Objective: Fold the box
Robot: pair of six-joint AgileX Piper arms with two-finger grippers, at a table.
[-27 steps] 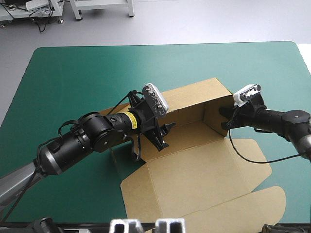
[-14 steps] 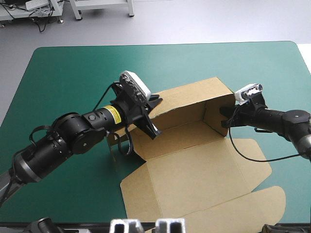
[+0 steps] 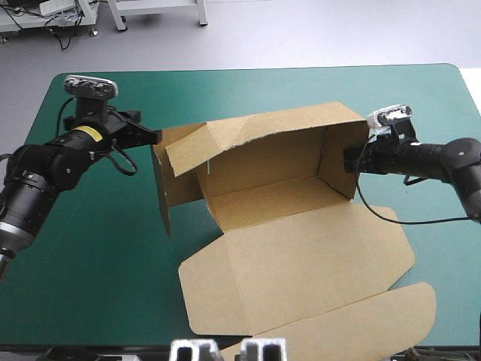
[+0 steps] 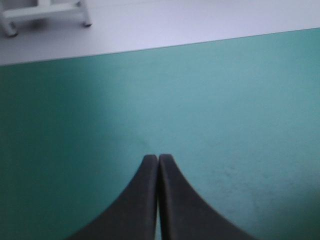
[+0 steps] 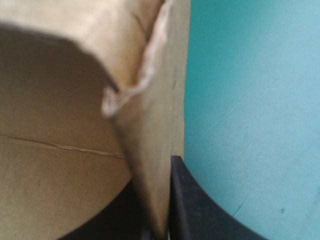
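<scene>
The box (image 3: 301,248) sits at the middle of the teal-green cover (image 3: 98,263), half raised into an open tray. Its back wall stands along the far side, its right wall stands upright at the right-hand end, and a left wall panel stands at the other end with a flap leaning off its top corner. Inside the tray you see only the plain brown floor panel. The lid lies flat on the cover toward the near edge of the table, with its side flaps and long front flap spread out flat too.

Your right gripper (image 3: 350,159) is at the box's right wall, near the wall's upper edge. In the right wrist view the black fingers are all but pressed together with the brown sheet pinched between them: one finger lies on the outside against the cover side, and the other is dark inside the tray. The wall's ragged top edge runs ahead of the fingers.

Your left gripper (image 3: 150,136) hangs just beside the box's far left corner, close to the leaning flap. From the high view you cannot tell whether it touches the board. In the left wrist view its two fingers are pressed together into one pointed arch, and only teal-green cover lies ahead of them.
</scene>
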